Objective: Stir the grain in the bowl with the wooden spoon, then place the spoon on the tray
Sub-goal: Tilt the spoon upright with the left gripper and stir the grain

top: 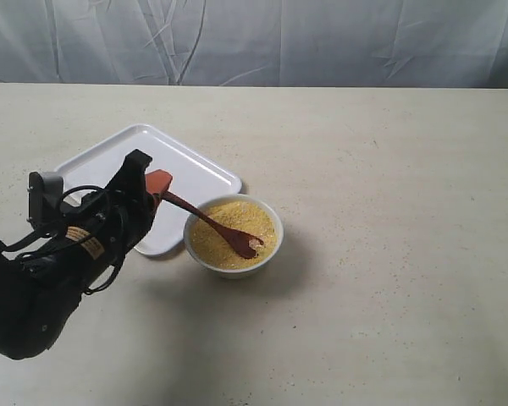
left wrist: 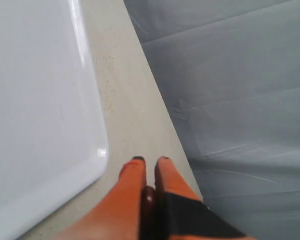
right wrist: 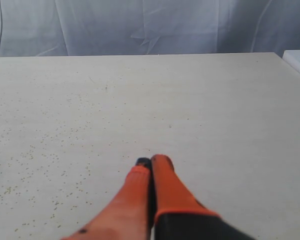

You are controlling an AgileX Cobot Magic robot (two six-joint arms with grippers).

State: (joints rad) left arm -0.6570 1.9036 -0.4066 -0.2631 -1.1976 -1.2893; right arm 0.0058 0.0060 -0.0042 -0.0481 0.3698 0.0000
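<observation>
The small white bowl [top: 234, 235] stands at the table's middle, filled with yellow grain [top: 224, 238]. The dark reddish wooden spoon [top: 217, 225] slants across it, its oval end resting in the grain at the bowl's right side. My left gripper [top: 159, 188] is shut on the spoon's handle end, just left of the bowl and over the tray's near-right edge. In the left wrist view the dark handle [left wrist: 149, 200] shows pinched between the orange fingers [left wrist: 131, 182], with the white tray [left wrist: 40, 110] beside them. The right gripper [right wrist: 151, 162] is shut and empty over bare table.
The white tray [top: 182, 161] lies behind and left of the bowl, with nothing on it. Scattered grain specks [right wrist: 35, 160] dot the tabletop in the right wrist view. A grey cloth backdrop [top: 254, 38] hangs behind the table's far edge.
</observation>
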